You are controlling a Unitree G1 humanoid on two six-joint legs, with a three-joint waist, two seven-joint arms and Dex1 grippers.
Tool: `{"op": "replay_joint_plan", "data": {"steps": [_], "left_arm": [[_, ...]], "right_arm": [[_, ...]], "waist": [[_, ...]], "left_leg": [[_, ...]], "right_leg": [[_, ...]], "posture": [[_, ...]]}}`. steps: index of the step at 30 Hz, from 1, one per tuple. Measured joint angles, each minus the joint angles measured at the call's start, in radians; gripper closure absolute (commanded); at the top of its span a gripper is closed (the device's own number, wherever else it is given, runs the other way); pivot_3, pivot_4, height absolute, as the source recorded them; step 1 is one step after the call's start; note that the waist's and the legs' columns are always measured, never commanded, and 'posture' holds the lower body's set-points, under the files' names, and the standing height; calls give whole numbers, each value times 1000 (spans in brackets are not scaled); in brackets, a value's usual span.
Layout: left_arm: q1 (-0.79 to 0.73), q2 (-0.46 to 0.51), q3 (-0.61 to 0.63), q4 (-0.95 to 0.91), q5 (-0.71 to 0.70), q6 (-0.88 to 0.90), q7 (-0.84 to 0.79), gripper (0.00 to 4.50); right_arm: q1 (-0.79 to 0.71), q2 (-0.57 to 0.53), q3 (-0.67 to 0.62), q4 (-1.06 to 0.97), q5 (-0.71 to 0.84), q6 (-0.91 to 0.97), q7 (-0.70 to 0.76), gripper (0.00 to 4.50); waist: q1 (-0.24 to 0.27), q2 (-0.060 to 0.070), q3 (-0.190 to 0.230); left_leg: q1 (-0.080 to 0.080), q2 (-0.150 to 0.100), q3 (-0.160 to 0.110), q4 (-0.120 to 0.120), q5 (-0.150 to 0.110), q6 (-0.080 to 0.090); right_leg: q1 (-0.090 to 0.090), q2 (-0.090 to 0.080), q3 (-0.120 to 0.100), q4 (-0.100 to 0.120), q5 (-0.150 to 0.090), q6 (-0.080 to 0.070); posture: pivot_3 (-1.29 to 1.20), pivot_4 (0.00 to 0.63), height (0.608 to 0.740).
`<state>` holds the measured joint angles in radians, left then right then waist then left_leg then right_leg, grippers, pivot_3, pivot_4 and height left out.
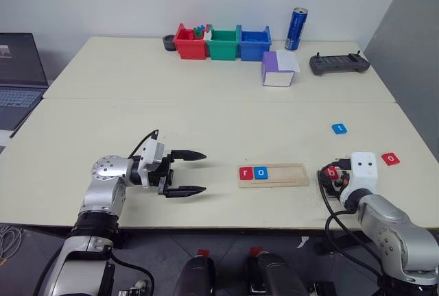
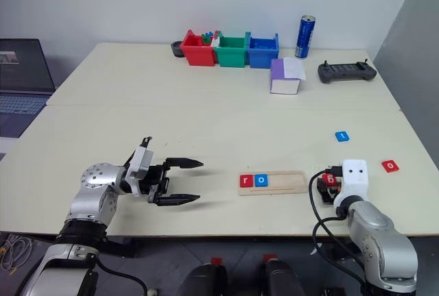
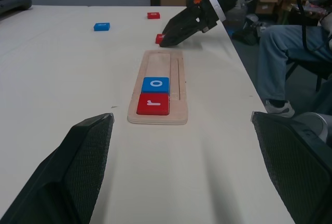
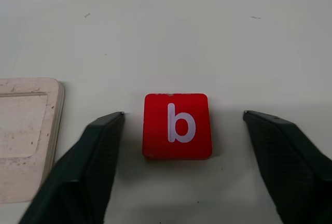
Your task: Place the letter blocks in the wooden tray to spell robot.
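The wooden tray [image 1: 288, 175] lies near the table's front edge. At its left end sit a red "r" block [image 1: 246, 173] and a blue "o" block [image 1: 261, 172]. Just right of the tray, a red "b" block [image 4: 177, 126] lies flat on the table between the fingers of my right gripper [image 4: 184, 113], which is open and not touching it. A blue block [image 1: 339, 129] and another red block [image 1: 390, 159] lie farther right. My left gripper [image 1: 186, 173] hovers open left of the tray, pointing toward it, with nothing in it.
Red [image 1: 190, 42], green [image 1: 222, 42] and blue [image 1: 253, 43] bins stand at the back, with a blue can [image 1: 295, 29], a purple-and-white box [image 1: 278, 69] and a black controller [image 1: 339, 64]. A laptop [image 1: 17, 77] sits at far left. A seated person's leg [image 3: 280, 68] is beyond the table's front edge.
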<state>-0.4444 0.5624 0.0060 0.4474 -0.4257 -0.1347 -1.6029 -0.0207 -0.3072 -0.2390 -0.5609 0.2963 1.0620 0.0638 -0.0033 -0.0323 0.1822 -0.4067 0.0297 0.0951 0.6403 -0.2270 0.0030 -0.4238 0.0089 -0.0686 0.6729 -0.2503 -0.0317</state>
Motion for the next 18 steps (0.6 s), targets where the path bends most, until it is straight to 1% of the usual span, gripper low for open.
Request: {"op": "replay_joint_plan", "data": {"steps": [2,5,6,7,9,11,13,16,18], "left_arm": [[0,0,0,0,0,0,0,0],[2,1,0,-8,1,0,2,0],[3,2,0,-10,1,0,3,0],[4,2,0,-12,1,0,3,0],[4,3,0,-13,1,-1,3,0],[6,4,1,-14,3,-2,3,0],[12,6,2,-18,4,-4,4,0],[20,5,1,-23,7,-6,3,0],[21,6,1,-24,9,-10,3,0]], "right_arm": [[-7,-29,-2,-3,8,24,27,65],[-8,-219,-36,-5,89,44,201,65],[-3,-287,-55,-2,113,25,274,65],[18,-397,-62,19,136,-34,402,65],[33,-529,-64,101,157,-154,601,65],[14,-621,-44,237,156,-283,783,65],[-51,-663,12,354,144,-370,900,65],[-246,-702,156,612,51,-573,1078,65],[-354,-703,242,762,-27,-721,1158,65]], "waist": [[0,0,0],[1,0,0],[2,0,0],[2,0,0],[1,0,0],[0,0,0],[-4,0,0],[-6,0,0],[-3,0,0]], "left_leg": [[0,0,0,0,0,0],[-1,-1,0,1,-1,1],[-2,-1,-1,1,-1,2],[-2,-1,-1,1,-2,3],[-2,1,-5,0,-2,3],[-3,1,-5,0,-2,3],[-3,1,-4,1,-2,3],[-3,1,-5,1,-2,3],[-3,1,-5,1,-2,3]], "right_leg": [[0,0,0,0,0,0],[0,0,0,-1,0,0],[0,0,-1,-2,0,0],[0,0,-1,-3,0,0],[3,2,-4,-10,2,3],[3,3,-4,-11,2,4],[2,3,-3,-10,2,4],[2,3,-4,-10,3,5],[2,3,-4,-10,3,5]], "posture": [[0,150,740],[0,150,740],[0,150,740],[0,150,740],[0,150,740],[0,150,740],[0,150,740],[0,150,740],[0,150,740]]}}
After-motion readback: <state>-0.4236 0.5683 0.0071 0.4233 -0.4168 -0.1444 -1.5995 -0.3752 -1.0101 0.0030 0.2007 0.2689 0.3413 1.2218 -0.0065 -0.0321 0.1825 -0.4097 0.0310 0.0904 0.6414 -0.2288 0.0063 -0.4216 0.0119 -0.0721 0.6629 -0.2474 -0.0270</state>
